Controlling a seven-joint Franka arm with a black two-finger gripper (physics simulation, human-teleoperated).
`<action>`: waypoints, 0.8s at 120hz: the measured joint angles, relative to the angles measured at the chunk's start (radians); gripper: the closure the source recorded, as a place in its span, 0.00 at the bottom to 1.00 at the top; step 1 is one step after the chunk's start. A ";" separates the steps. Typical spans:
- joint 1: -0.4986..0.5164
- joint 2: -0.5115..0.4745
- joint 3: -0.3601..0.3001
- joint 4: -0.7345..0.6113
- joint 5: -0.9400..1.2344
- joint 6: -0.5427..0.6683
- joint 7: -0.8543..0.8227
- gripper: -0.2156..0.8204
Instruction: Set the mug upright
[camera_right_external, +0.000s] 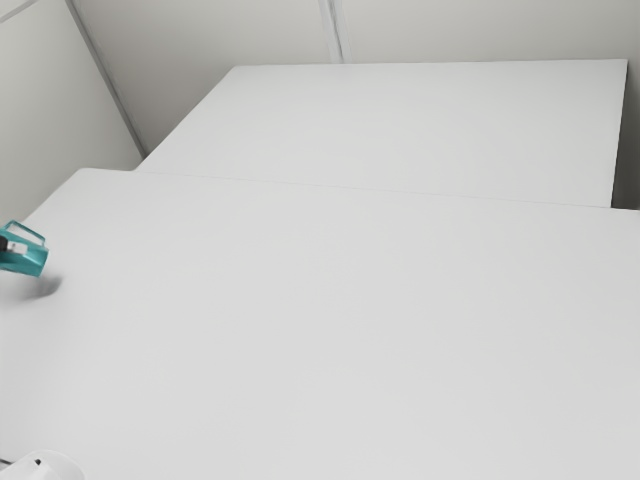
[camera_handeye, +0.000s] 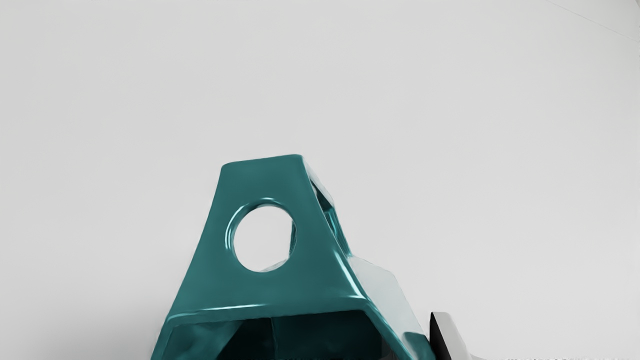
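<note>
And there's the claw (camera_right_external: 4, 244), right at the exterior view's left edge, with the teal mug (camera_right_external: 30, 263) in its grip! It looks to be closed on the mug's wall, one finger (camera_handeye: 450, 335) pressed to the outside; the other side of that pinch is harder to make out, so call it a fair reading rather than a certain one.

The mug is up off the table (camera_right_external: 300, 320), its shadow (camera_right_external: 47, 287) lying apart from it, below the claw. It's tilted, not upright, and it juts out from the claw toward the exterior view's right, with the handle (camera_right_external: 30, 233) along its upper side.

Over to the wrist view: a dark hollow (camera_handeye: 325, 335) opens close by the claw, and a teal section (camera_handeye: 265, 185) pierced by a round hole reaches away from it. A pale side (camera_handeye: 382, 285) runs between that section and the finger. Well apart from the claw, on the exterior camera's side, sits a white rounded form (camera_right_external: 50, 468), partly cut off by the frame.
</note>
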 joint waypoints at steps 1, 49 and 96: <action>-0.001 -0.012 -0.001 -0.011 0.003 0.001 -0.001 0.96; -0.313 -0.391 0.036 -0.258 0.230 0.094 -0.089 0.96; -0.726 -0.647 0.192 -0.664 0.400 0.323 -0.284 0.97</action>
